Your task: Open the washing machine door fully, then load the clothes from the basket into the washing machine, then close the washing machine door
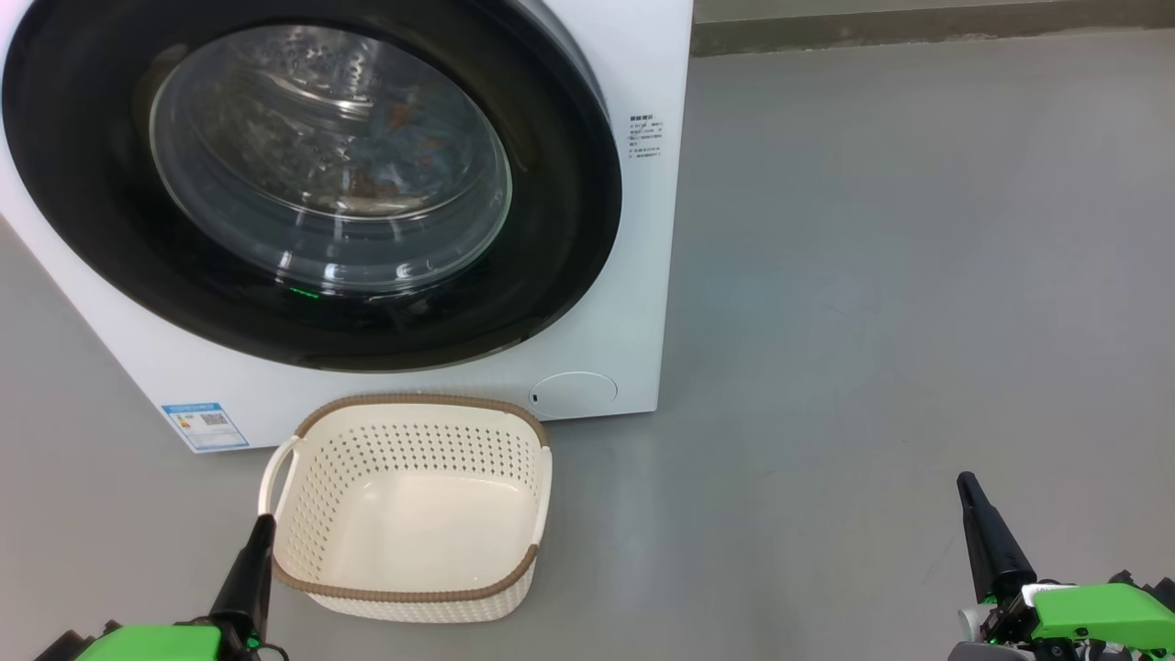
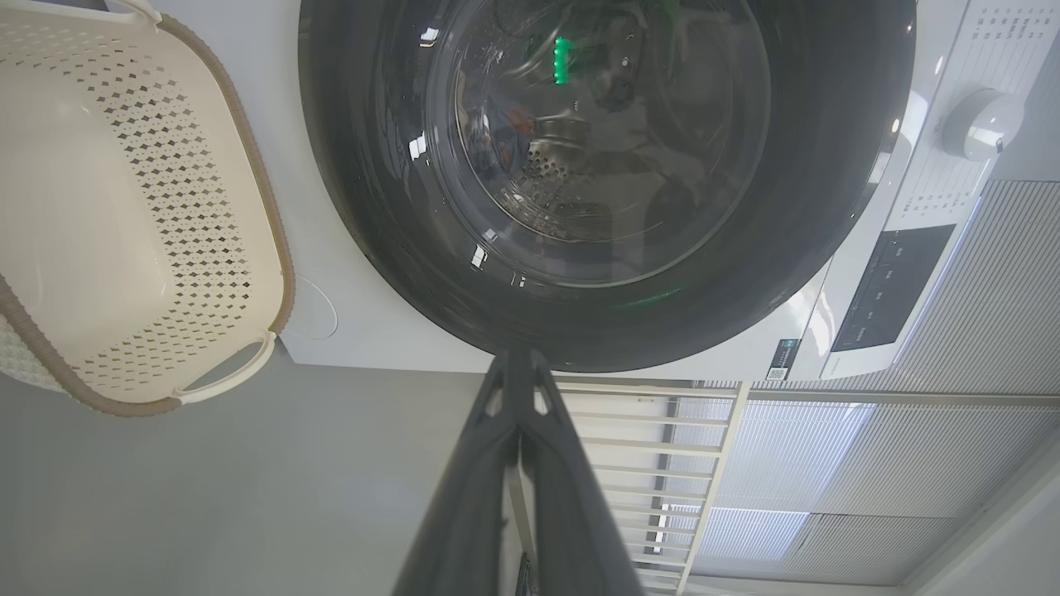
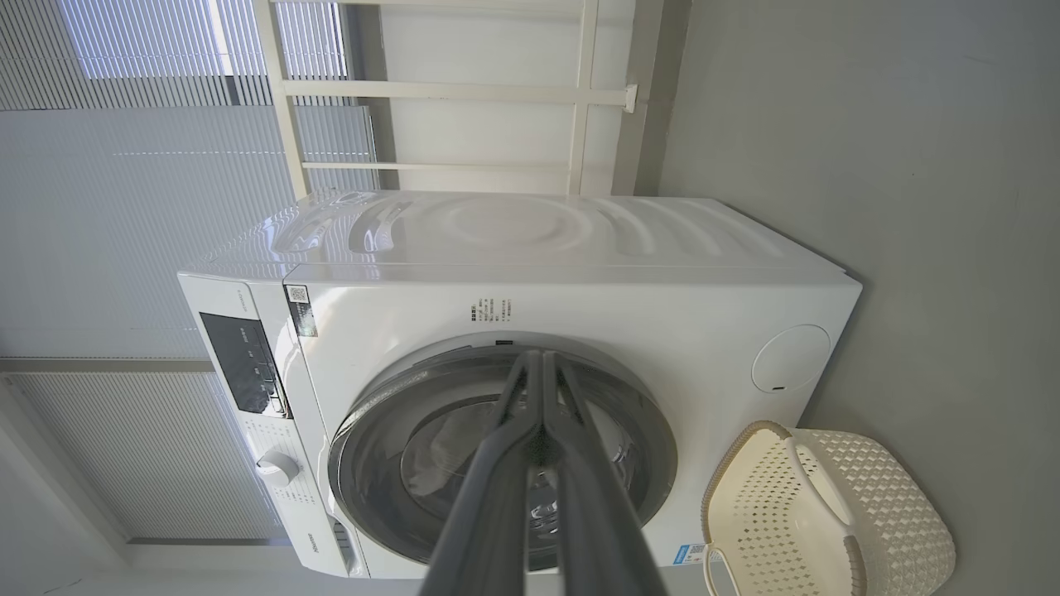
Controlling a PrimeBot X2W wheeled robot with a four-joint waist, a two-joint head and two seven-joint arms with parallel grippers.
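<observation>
The grey floor [image 1: 872,275] spreads ahead of both hands and out past the right one. The washer [image 1: 633,275], a white box, stands ahead of the left hand [image 1: 264,528] and ahead and well to the left of the right hand [image 1: 967,487]. Its door [image 1: 551,239], a glossy black ring round a bulging glass bowl, lies shut against the front. In the left wrist view the door stands beyond that hand's [image 2: 517,358] tips, apart from them. The basket [image 1: 404,400] sits on the floor just in front of the washer's foot, close to the right of the left hand's tip and well to the left of the right hand, with its pale bottom bare. The clothes [image 1: 397,115] show as faint blue and orange patches behind the glass, inside the drum, far ahead of the left hand. Both hands hang free, touching nothing, each with its two dark fingers pressed together on nothing. In the right wrist view that hand [image 3: 540,358] points at the door from some way off. A small blue label [image 1: 205,425] sits on the washer's lower corner, ahead of the left hand.
</observation>
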